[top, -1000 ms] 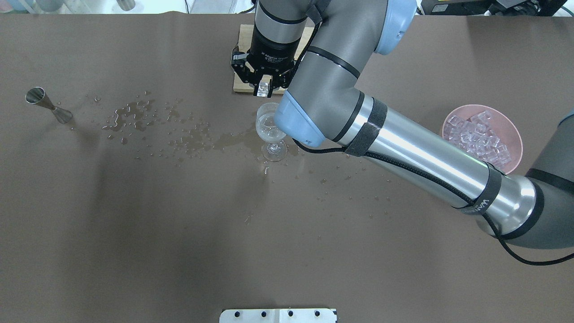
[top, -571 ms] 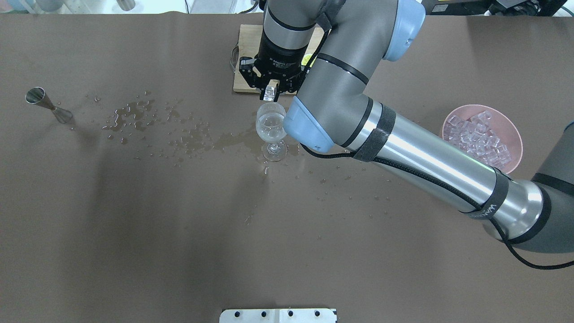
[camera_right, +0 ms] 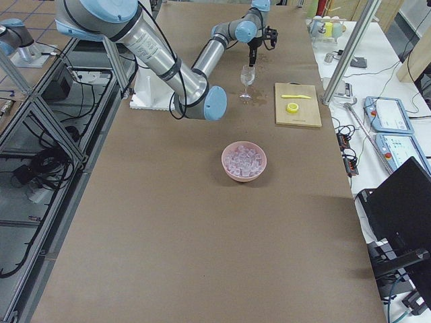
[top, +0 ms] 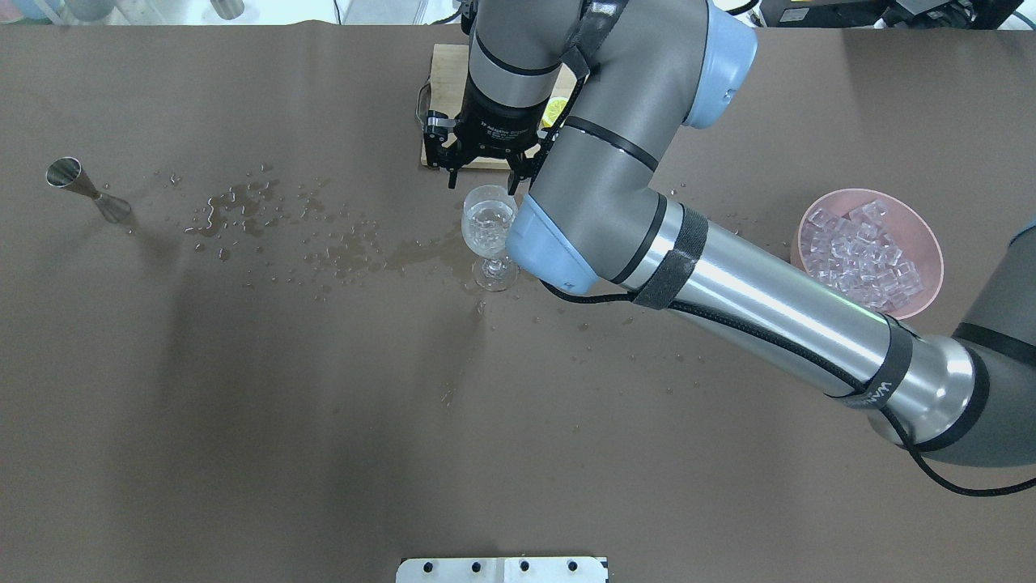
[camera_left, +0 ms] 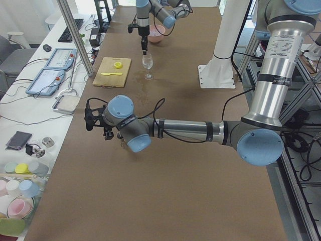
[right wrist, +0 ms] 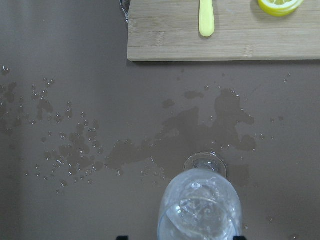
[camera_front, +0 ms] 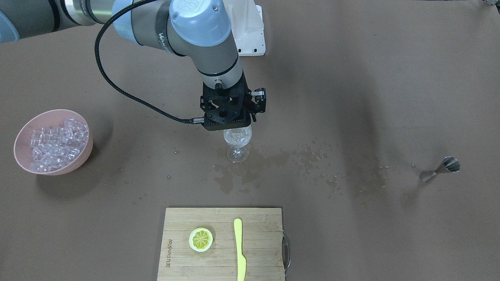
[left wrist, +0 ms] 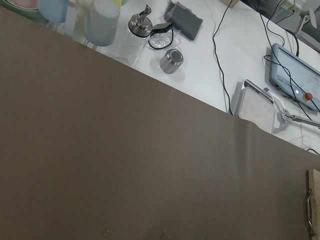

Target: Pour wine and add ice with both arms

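A stemmed wine glass point(top: 488, 223) stands mid-table with water-clear wine and a few ice cubes in it; it also fills the bottom of the right wrist view point(right wrist: 200, 210). My right gripper point(top: 484, 176) hangs straight above the glass, open and empty, with its fingers spread wide. From across the table its black body point(camera_front: 226, 117) hides the glass rim. The ice point(top: 862, 251) is piled in a pink bowl point(top: 935, 243) to the right. My left gripper point(camera_left: 94, 120) shows only in the exterior left view, low over bare table, and I cannot tell whether it is open or shut.
A wooden cutting board point(camera_front: 261, 242) carries a lemon slice point(camera_front: 200, 239) and a yellow knife point(camera_front: 239, 249) beyond the glass. A steel jigger point(top: 85, 188) stands far left. Spilled droplets and puddles point(top: 267, 219) run from the jigger to the glass. A white pedestal plate point(top: 502, 569) sits at the near edge.
My right gripper held an ice cube over the glass rim. It has opened and the cube is gone from its fingers; the glass holds ice.
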Available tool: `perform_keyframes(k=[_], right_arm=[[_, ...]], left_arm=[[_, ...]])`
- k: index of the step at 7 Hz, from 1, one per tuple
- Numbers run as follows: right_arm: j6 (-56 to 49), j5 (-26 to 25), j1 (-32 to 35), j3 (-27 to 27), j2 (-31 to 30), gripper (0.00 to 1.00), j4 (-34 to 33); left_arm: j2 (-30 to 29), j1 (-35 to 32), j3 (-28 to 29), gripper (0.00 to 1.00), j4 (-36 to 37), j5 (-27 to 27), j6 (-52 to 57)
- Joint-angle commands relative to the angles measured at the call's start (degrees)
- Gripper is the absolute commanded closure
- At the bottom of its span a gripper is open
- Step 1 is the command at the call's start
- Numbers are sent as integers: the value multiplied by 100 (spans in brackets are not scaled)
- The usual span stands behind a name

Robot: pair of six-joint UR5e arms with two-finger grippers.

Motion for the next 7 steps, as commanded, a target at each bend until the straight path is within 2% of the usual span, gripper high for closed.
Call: perform_keyframes(k=[1,2,3,4,5,7], right_arm=[[-109,152,181,441,-447,0,-32],[-580,319,514,1124,-1208,0,-41],[-1316,747,996,1557,-1955,0,-50],[-2028,1090,1584,1753,-2537,0,-59],[-2905,1276,2068,1903,-3109,0,-59],[-4777,1209,2633,1966,-4252,0,-50]], left_arm=[[-24,9,46,2,7,0,9],[-33,9,46,2,16,26,165],[-15,0,46,2,68,87,637],[63,9,63,2,112,79,1268],[47,9,63,2,530,10,1953],[46,-52,37,2,1391,9,3586]])
